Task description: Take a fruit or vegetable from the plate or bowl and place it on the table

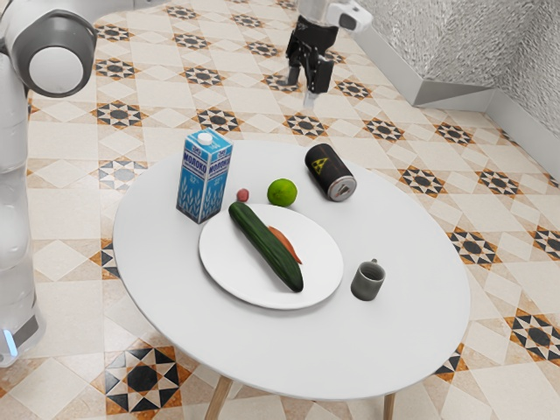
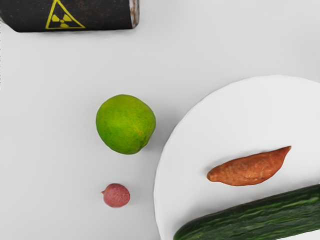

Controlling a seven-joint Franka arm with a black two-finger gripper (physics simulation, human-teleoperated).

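Observation:
High over the table's far side hangs my gripper, open, its two fingertips apart with nothing between them. The white plate holds a long dark green cucumber and an orange-brown sweet potato lying beside it. In the wrist view the sweet potato and the cucumber lie on the plate, with a visible gap between them. A green lime and a small pink radish-like item rest on the table, off the plate; the lime is the larger one.
On the round white table a blue milk carton stands upright near the pink item. A black can lies on its side beyond the lime. The small grey mug stands beside the plate, toward the exterior view's right.

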